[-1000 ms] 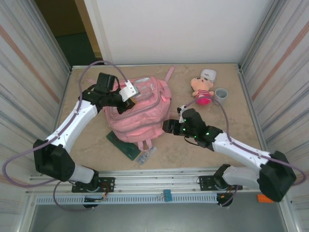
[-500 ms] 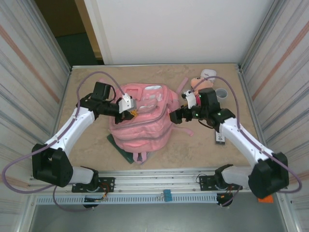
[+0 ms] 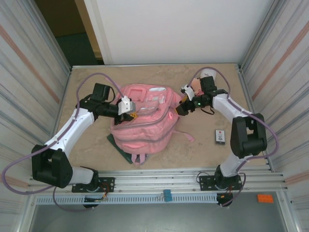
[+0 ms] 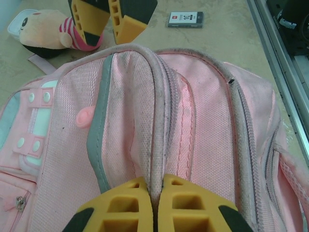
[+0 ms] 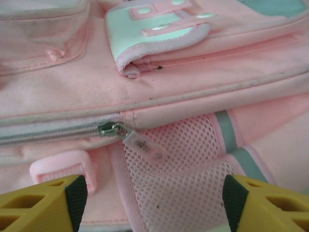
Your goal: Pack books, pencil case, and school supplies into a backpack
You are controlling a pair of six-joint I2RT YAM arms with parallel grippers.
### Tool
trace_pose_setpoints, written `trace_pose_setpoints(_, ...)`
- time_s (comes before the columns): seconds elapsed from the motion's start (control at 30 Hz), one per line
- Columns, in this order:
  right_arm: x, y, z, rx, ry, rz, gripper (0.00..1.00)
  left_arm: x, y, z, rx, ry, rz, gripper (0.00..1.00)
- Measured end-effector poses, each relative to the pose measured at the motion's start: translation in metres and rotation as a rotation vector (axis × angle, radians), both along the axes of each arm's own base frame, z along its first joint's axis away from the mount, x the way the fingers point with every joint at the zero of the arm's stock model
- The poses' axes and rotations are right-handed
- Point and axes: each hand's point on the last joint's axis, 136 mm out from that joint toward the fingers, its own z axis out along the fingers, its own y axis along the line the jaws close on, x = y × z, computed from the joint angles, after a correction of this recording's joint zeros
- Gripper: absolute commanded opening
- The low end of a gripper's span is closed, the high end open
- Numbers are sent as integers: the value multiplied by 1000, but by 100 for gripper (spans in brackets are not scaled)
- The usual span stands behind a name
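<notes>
The pink backpack [image 3: 145, 123] lies in the middle of the table. My left gripper [image 3: 133, 114] is shut on a raised zipper seam of the backpack [image 4: 159, 121]; the left gripper [image 4: 155, 193] pinches the grey-edged fabric between its yellow fingers. My right gripper [image 3: 179, 108] is at the backpack's right side, open. In the right wrist view the right gripper [image 5: 154, 189] straddles the mesh side pocket, just below a zipper pull [image 5: 140, 144]. The dark green pencil case [image 3: 117, 144] sticks out from under the backpack. A small flat box [image 3: 220, 137] with a pale label lies to the right. The school supplies are hidden.
A pink plush doll [image 4: 43, 34] lies behind the right gripper near the back of the table. Metal cage walls close in both sides. A loose pink strap [image 3: 186, 137] trails off the backpack toward the right front.
The right gripper swung from the backpack's front right up to its right side by the doll, uncovering the small box. The backpack turned and shifted. The left gripper kept its hold.
</notes>
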Motion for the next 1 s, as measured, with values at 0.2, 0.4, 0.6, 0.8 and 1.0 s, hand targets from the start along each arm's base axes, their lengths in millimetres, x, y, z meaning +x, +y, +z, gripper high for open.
trace_pose_setpoints(0.2, -4, 16, -17, 8, -7, 116, 69, 0, 5, -1, -27, 2, 5, 0)
trace_pose_setpoints(0.4, -3, 30, -25, 0, -17, 190, 52, 0, 5, -2, -44, 3, 0, 0)
trace_pose_setpoints(0.6, -10, 32, -19, 30, -20, 229, 15, -1, 4, 0, -52, 4, -5, 0)
trace_pose_setpoints(0.8, -15, 30, 2, 33, -60, 231, 0, 0, 4, 0, -53, -2, -5, 0)
trace_pose_setpoints(1.0, -18, 28, 21, 22, -113, 223, 0, 1, 3, 0, -60, 10, 3, 0)
